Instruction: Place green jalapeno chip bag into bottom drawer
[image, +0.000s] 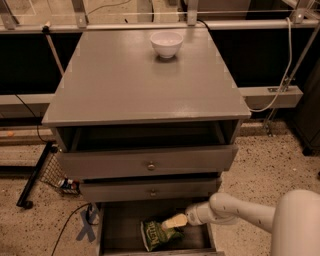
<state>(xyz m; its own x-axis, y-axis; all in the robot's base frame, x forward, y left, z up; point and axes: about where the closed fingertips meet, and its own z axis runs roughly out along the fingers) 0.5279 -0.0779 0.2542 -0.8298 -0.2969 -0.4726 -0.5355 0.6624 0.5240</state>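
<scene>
The green jalapeno chip bag (157, 234) lies crumpled on the dark floor of the open bottom drawer (121, 224), near the drawer's middle front. My gripper (173, 221), with cream-coloured tips, reaches in from the right on a white arm and rests at the bag's upper right corner, touching or almost touching it. The arm's white shoulder fills the lower right corner of the camera view.
The grey cabinet top (135, 85) carries a white bowl (166, 43) at the back. The top drawer (147, 161) is pulled partly out; the middle drawer (150, 190) is closed, directly above my gripper. A cable and blue tape (86, 227) lie on the floor at left.
</scene>
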